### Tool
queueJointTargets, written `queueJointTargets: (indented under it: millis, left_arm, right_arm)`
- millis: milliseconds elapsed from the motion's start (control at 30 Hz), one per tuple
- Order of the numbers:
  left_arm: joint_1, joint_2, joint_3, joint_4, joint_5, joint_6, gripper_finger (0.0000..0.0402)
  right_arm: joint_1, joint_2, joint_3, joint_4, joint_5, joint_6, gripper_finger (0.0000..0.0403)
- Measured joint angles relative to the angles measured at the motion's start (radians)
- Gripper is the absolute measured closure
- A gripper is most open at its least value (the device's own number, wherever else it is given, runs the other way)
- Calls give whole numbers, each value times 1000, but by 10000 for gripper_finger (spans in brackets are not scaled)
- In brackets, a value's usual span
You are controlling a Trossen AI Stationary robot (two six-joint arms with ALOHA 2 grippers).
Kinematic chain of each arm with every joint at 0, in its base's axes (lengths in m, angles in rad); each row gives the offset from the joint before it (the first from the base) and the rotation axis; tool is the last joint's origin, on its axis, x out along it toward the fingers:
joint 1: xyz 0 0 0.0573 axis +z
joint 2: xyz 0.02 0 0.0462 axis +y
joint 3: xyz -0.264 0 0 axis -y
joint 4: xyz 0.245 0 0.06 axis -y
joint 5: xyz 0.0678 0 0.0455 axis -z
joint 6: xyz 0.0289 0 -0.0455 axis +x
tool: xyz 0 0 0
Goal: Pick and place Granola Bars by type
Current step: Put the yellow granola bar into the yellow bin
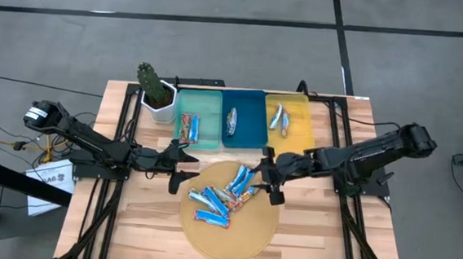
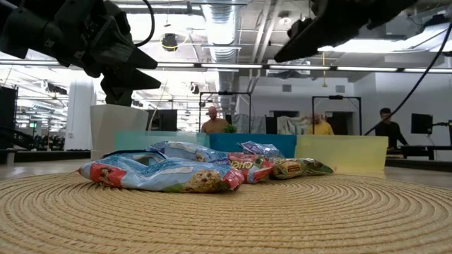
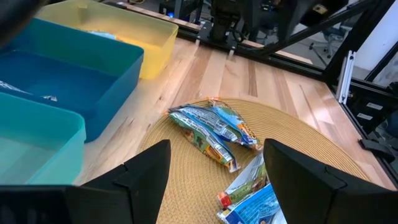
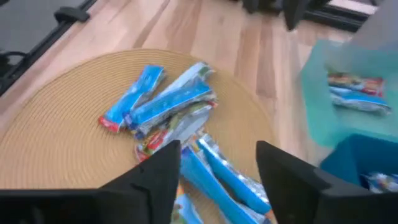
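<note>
Several granola bars [image 1: 223, 196], mostly blue-white with some red or orange ends, lie in a loose pile on a round woven mat [image 1: 232, 236]. The pile also shows in the low view [image 2: 169, 173]. My left gripper [image 1: 181, 168] hovers open at the mat's far left rim, with the bars [image 3: 211, 127] ahead of it. My right gripper [image 1: 270, 179] hovers open above the pile's right end, with bars [image 4: 168, 106] below and beyond its fingers. Neither touches a bar. Two bars lie in the teal tray [image 1: 191, 128], one in the blue tray [image 1: 231, 121] and two in the yellow tray [image 1: 280, 119].
The teal tray [image 1: 209, 103], blue tray [image 1: 253, 106] and yellow tray [image 1: 298, 108] stand side by side along the table's far edge. A cactus in a white pot [image 1: 156, 96] stands left of the teal tray. Black frame rails run along both table sides. People show in the room behind.
</note>
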Motion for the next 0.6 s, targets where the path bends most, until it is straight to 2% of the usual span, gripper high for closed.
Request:
queueJointTargets:
  millis: [200, 600]
  left_arm:
    - [0, 0, 0, 0, 0, -1, 152]
    - [0, 0, 0, 10, 0, -2, 152]
  right_arm:
    - [35, 42, 1, -79, -2, -8, 174]
    - [63, 182, 2, -146, -1, -25, 194]
